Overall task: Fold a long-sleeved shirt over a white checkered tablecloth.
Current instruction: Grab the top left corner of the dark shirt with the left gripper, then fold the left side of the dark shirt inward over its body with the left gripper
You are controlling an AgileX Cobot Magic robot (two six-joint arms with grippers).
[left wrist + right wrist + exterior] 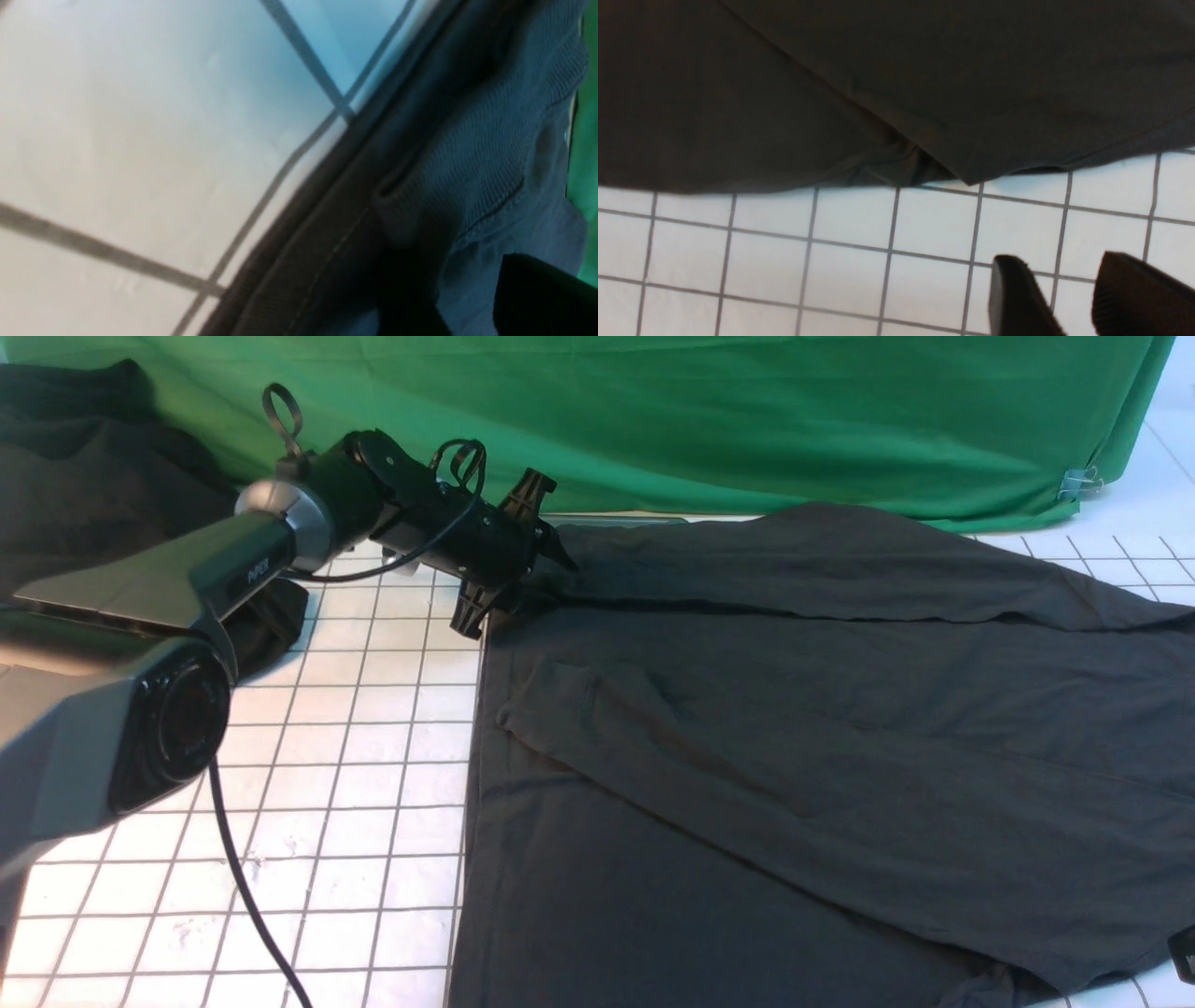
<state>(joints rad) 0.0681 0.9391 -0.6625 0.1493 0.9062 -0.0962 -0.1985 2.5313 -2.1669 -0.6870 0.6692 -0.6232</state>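
Left gripper (537, 581) at far corner of shirt (794, 616), grip unclear tbh. Right gripper (1057, 270) beside shirt, empty, spread. Sleeve (709, 775) folded in; body folds not done yet imo.

Only small white lettering shows on the left arm (259, 574), too blurred to read surely.

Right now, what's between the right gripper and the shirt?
Just bare checkered tablecloth lies between the right gripper and the shirt, as the right wrist view shows.
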